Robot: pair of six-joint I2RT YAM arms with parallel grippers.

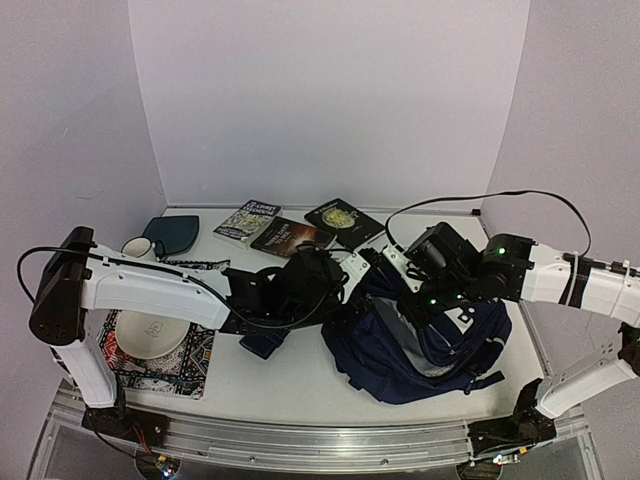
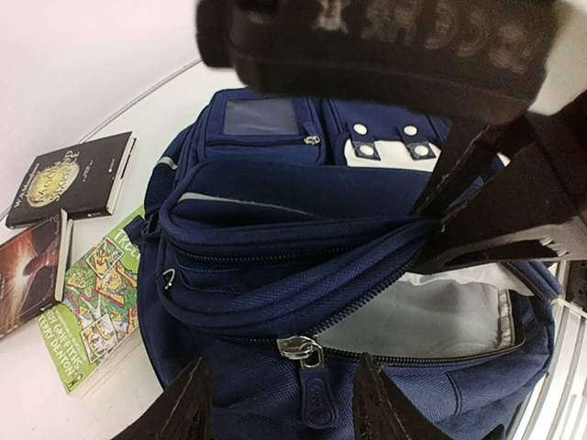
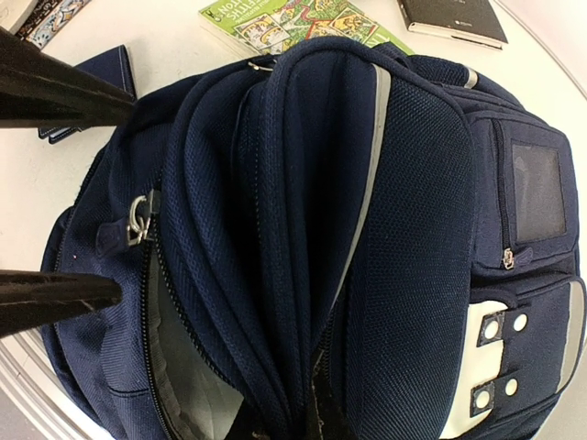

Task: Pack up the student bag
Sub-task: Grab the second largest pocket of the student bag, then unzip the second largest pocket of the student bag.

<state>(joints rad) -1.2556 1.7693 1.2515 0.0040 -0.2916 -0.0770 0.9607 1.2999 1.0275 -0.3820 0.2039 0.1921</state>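
Observation:
The student bag [image 1: 420, 345] lies right of centre, navy with white buckle patches [image 2: 390, 142], and its main zip is partly undone over grey lining [image 2: 431, 316]. My left gripper [image 2: 282, 408] is open. Its fingers [image 2: 188, 403] stand either side of the zip pull [image 2: 316, 390] without touching it. My right gripper [image 3: 307, 426] is shut on a bunched fold of the student bag [image 3: 303, 229] beside the opening and holds that fold up. In the right wrist view the left fingers [image 3: 55, 92] flank the zip slider [image 3: 138, 220].
Three books [image 1: 290, 230] lie behind the bag; the green one [image 2: 92, 302] touches its side. A navy wallet [image 1: 262, 343] lies left of the bag. Further left are a teal pouch [image 1: 172, 232], a mug [image 1: 137, 247] and a plate [image 1: 150, 333] on a patterned cloth.

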